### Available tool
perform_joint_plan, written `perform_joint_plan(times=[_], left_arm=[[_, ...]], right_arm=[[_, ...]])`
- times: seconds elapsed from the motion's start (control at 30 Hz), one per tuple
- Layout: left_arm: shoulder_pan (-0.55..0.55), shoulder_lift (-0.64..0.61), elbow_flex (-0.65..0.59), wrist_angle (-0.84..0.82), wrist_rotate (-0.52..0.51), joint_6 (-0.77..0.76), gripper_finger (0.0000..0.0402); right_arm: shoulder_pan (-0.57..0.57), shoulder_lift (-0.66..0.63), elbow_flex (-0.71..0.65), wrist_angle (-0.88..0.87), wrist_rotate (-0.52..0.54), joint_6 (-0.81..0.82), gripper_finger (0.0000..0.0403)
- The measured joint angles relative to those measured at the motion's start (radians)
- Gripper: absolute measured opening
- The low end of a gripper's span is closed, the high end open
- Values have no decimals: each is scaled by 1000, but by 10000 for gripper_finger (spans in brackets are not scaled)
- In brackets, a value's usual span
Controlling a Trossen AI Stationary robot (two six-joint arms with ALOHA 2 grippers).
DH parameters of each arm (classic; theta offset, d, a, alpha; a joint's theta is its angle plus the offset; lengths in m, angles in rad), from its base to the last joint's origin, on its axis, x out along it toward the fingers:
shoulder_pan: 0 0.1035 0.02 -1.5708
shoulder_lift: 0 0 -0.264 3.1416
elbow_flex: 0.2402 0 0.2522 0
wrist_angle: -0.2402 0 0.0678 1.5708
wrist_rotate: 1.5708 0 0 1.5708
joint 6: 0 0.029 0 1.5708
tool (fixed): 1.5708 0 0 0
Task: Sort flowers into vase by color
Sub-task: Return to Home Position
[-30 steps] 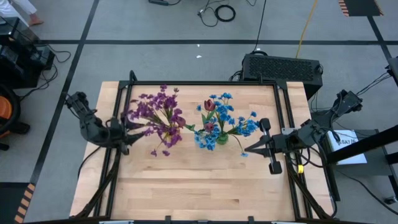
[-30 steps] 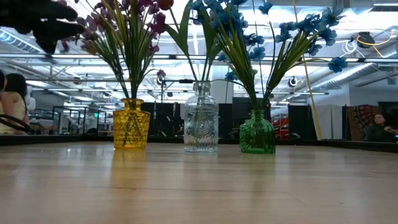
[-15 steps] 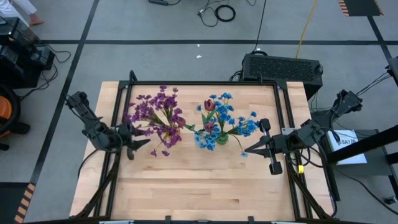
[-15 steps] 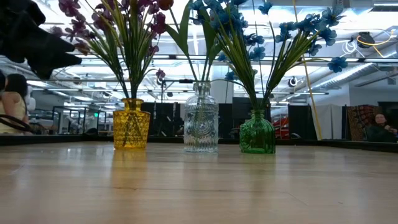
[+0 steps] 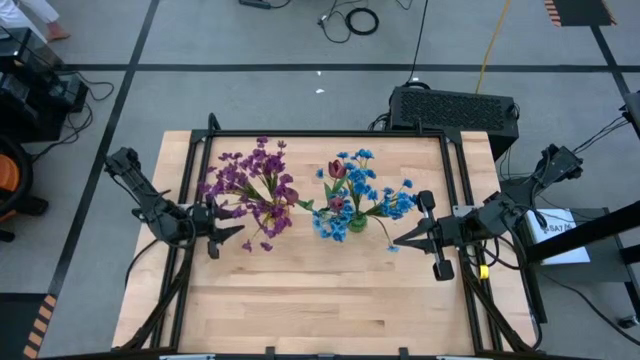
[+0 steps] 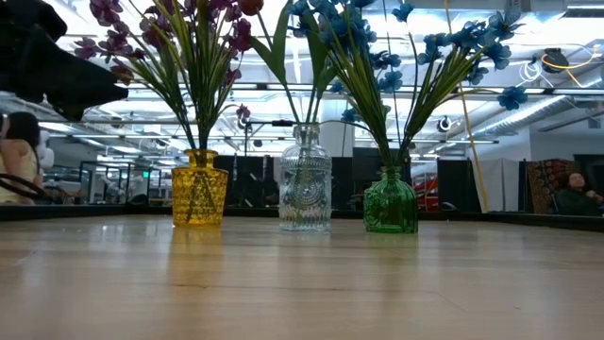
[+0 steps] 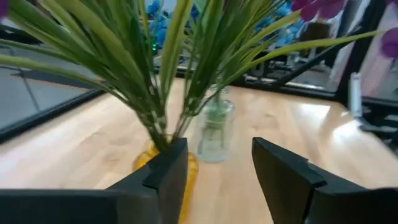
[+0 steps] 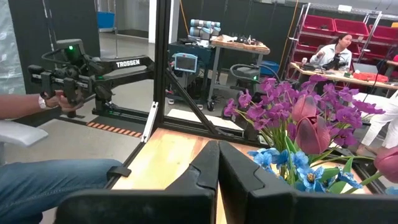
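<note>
Both grippers empty: left gripper (image 7: 217, 155) over the table's (image 5: 320, 300) left edge, fingers apart, facing the stems of the purple flowers (image 5: 250, 180) with the yellow vase (image 6: 199, 198) close ahead; right gripper (image 5: 402, 240) at the right edge, fingers pressed together, tip near the blue flowers (image 5: 365, 190). Sorting apparently finished, nothing loose on the wood, but the left gripper still coming down beside the purple flowers' stems. Likeliest trouble: drawing the left arm away on a line through the foliage, hooking a leaf or stem on a spread finger, then dragging a sprig out or tipping the yellow vase, top-heavy by the look of it. Safer to back straight off before lifting or swinging. Smaller risk on the right: brushing the outermost blue blossom in any swing toward the middle. Also worth minding the vases standing near one another, one toppled vase likely striking its neighbour. Counted: three vases in a row, namely yellow vase, clear vase (image 6: 305, 194), green vase (image 6: 391, 201); three colours of bloom, purple in the yellow, blue in the green, dark red flowers (image 5: 337, 169) between them and apparently in the clear vase; at least two dark red blossoms visible; purple and blue sprigs too dense to number; two arms, two grippers.
</note>
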Motion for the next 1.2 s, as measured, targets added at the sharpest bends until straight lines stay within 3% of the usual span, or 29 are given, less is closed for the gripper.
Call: perform_joint_plan(times=[0.1,0.3,0.5,0.77,0.93,1.2], left_arm=[[29,0,0,-7,1,39,151],[83,0,0,-2,15,114,14],[151,0,0,0,105,157,4],[317,0,0,71,370,239,2],[406,0,0,61,478,247,1],[496,-2,-30,93,565,244,1]], right_arm=[[0,0,0,1,0,-10,1],[0,0,0,1,0,-17,1],[0,0,0,-1,10,-62,1],[0,0,0,-44,9,-45,1],[0,-2,-18,-61,0,-20,1],[0,-95,-125,-29,0,4,0]])
